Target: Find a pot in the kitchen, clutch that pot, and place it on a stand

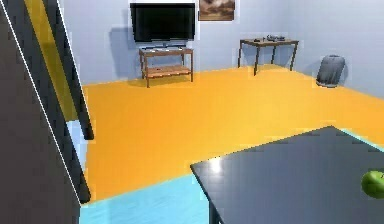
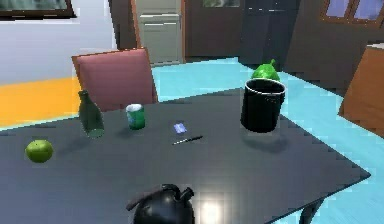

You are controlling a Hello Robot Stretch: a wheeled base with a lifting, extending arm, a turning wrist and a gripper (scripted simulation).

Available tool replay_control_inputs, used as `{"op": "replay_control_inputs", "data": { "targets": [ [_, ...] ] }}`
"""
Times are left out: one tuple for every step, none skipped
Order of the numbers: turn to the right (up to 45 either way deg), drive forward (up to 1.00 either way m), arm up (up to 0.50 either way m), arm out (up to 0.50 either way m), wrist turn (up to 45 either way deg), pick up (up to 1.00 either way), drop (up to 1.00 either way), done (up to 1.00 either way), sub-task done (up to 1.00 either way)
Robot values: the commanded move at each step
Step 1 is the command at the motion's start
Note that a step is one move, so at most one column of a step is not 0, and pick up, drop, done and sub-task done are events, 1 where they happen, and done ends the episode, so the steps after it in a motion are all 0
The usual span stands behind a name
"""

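A black cylindrical pot (image 2: 263, 104) is over the right part of a dark tabletop (image 2: 230, 170) in the arm side view. A green leafy thing (image 2: 265, 71) shows just behind the pot's rim. In the forward view, a wooden stand (image 1: 166, 62) with a shelf is against the far wall and carries a black television (image 1: 163, 21). A second low wooden table (image 1: 268, 47) with small things on it is further right along that wall.
On the dark table are a green apple (image 2: 39, 150), a dark green bottle (image 2: 91, 115), a green cup (image 2: 135, 116), a small blue item (image 2: 180, 128), a pen (image 2: 188, 139) and a black kettle-like thing (image 2: 165, 206). A reddish chair (image 2: 115, 77) stands behind it. Orange floor (image 1: 170, 120) lies open toward the stand; a grey bin (image 1: 330, 71) is at the right.
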Motion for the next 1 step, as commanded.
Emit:
{"op": "replay_control_inputs", "data": {
  "targets": [
    [0.0,0.00,0.36,0.00,0.0,0.00,0.00,0.00,0.00]
  ]
}}
